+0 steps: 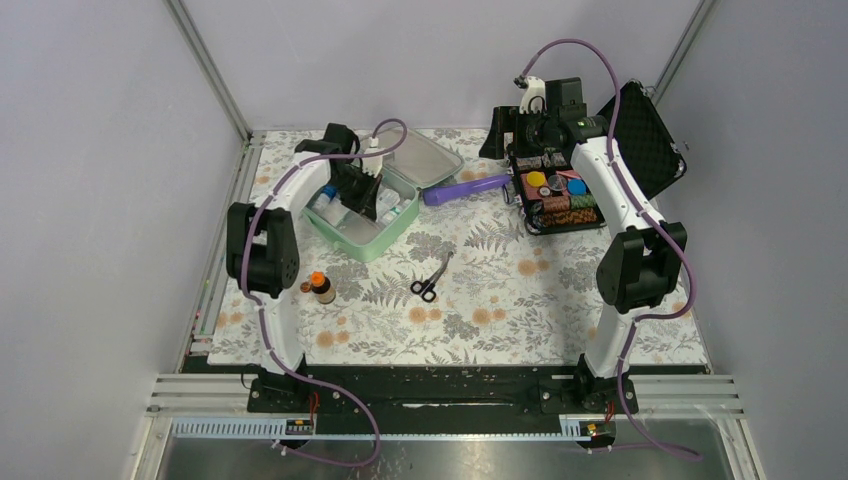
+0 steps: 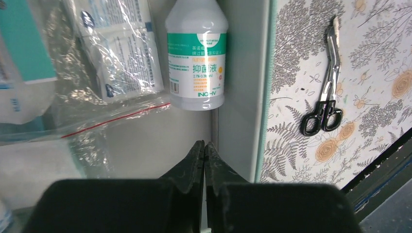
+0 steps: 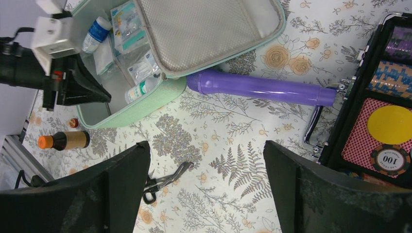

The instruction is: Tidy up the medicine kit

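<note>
From the top camera: open at the left rear of the floral table cover (image 1: 480, 300), a mint-green, rounded-square hinged medicine kit (image 1: 352, 243) with grey lining, lid laid back toward the rear. Dipped into its tray, the left gripper (image 1: 362, 195); jaw state not readable at this size. Outside the kit: a small brown bottle with orange cap (image 1: 320, 287) by the left arm, black-handled steel scissors (image 1: 430, 280) mid-table, a long purple plastic cylinder (image 1: 465, 188) just beside the lid. At right rear, an open black foam-lined case of colourful chips (image 1: 650, 140).

From the left wrist: fingers pressed together, pinching nothing, high in the tray close to the grey inner wall. Straight ahead, lying in the corner against that wall, a white plastic bottle with green-and-white label (image 2: 197, 58). Beside it, a clear zip bag of white sachets (image 2: 114, 63); at the far left, a teal-and-white box (image 2: 22, 43). Beyond the mint rim, the scissors on the cover.

From the right wrist: right gripper (image 3: 206, 145) spread wide and empty, above the cover between kit and black case. Inside the kit also a small white bottle with blue label (image 3: 99, 29); lid lined with a grey mesh pocket.

Judged from this: probably light, with a semi-stiff shell and a free-swinging lid. Best taken by the tray's side wall or rim, never by the lid alone. Bag likely limp and slippery; bottles round, prone to roll, better pinched across the body.
</note>
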Robot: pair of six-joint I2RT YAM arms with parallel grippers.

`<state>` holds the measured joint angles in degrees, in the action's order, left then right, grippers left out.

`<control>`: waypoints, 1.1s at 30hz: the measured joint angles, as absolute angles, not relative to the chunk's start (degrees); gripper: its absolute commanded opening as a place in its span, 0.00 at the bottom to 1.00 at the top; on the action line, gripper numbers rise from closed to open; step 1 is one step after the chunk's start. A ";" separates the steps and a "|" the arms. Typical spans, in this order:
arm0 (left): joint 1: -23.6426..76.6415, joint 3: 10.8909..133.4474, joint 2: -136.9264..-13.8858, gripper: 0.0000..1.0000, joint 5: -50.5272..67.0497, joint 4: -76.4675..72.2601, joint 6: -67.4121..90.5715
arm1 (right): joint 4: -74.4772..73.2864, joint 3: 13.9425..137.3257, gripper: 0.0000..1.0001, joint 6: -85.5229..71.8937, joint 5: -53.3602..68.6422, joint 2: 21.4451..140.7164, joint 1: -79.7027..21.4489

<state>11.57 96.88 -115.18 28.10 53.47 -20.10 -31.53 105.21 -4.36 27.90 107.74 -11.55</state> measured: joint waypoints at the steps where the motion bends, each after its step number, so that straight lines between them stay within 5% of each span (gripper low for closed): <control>1: 11.57 96.88 -115.96 0.00 28.08 53.76 -19.97 | -31.51 105.21 0.93 -4.36 27.92 107.74 -11.55; 21: 12.32 102.28 -124.90 0.04 28.73 53.98 -17.63 | -31.53 104.38 0.93 -3.68 27.40 107.74 -11.55; 27: 11.81 101.73 -124.05 0.49 28.45 54.13 -17.63 | -31.86 104.16 0.93 -3.66 27.07 107.74 -11.55; 33: 9.69 97.23 -111.81 0.59 28.95 52.42 -18.59 | -32.40 104.16 0.93 -3.66 27.05 107.74 -11.55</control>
<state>9.69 97.23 -111.81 28.95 52.42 -18.59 -32.40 104.16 -3.66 27.05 107.74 -11.55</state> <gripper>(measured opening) 0.552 0.928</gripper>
